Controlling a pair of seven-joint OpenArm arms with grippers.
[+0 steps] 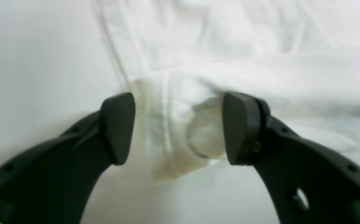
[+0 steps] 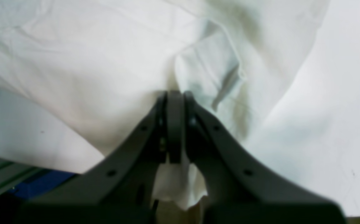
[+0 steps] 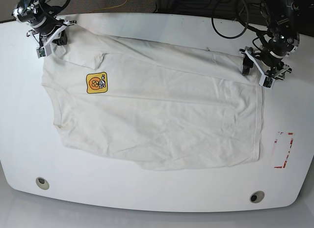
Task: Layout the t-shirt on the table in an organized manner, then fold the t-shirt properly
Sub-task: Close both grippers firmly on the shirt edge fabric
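The off-white t-shirt (image 3: 162, 110) lies spread across the white table (image 3: 157, 188), with a small orange-yellow print (image 3: 96, 82) facing up near its left end. My right gripper (image 3: 48, 41) is at the shirt's far-left corner. In the right wrist view it (image 2: 175, 96) is shut on a bunch of the t-shirt (image 2: 89, 62). My left gripper (image 3: 259, 70) is at the far-right corner. Seen from the left wrist, it (image 1: 178, 124) is open, and a rumpled hem fold of the t-shirt (image 1: 229, 46) lies between its fingers.
A red tape rectangle (image 3: 283, 149) marks the table at the right. Two round metal grommets (image 3: 42, 183) (image 3: 255, 196) sit near the front edge. Cables run behind the far edge. The table's edge shows at the lower left of the right wrist view.
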